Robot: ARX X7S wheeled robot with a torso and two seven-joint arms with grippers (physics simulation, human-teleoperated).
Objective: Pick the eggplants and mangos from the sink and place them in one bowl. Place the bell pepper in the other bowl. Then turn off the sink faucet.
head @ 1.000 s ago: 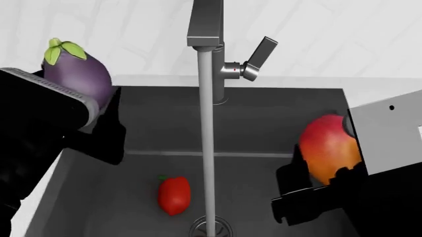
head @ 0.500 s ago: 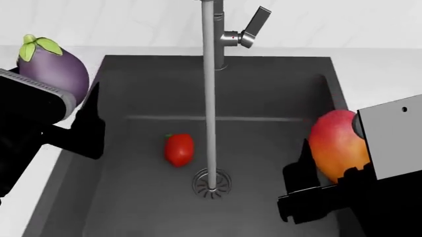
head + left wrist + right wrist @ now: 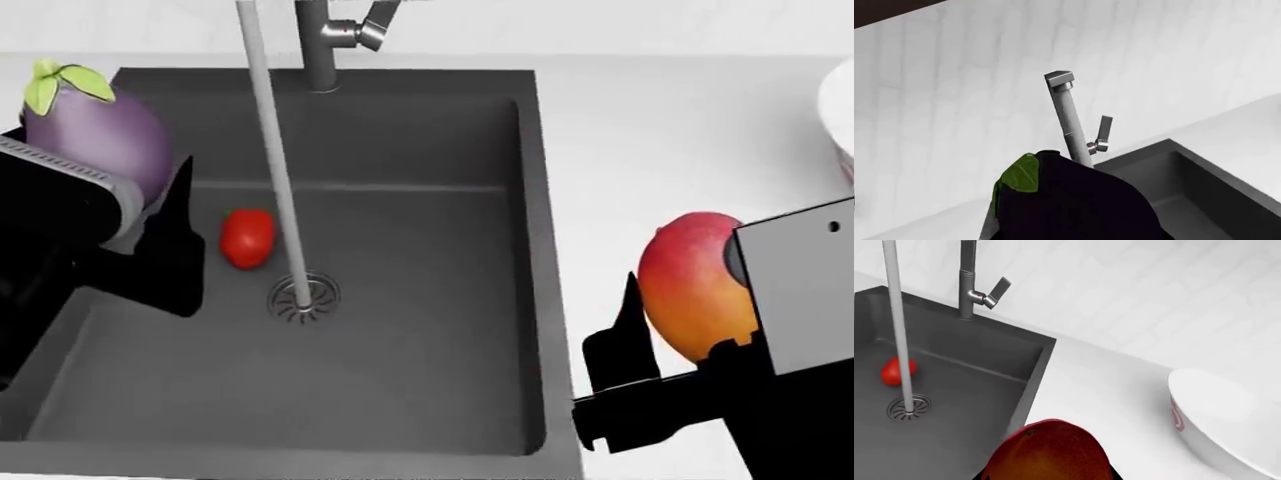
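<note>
Your right gripper (image 3: 674,345) is clamped on the mango (image 3: 690,285), over the counter (image 3: 641,150) beside the sink (image 3: 441,330). Your left gripper (image 3: 140,225) grips the eggplant (image 3: 94,135) above the sink's left edge. The bell pepper (image 3: 247,238) lies by the drain (image 3: 304,297); water pours from the faucet (image 3: 334,35). A white bowl (image 3: 1217,415) sits beyond.
</note>
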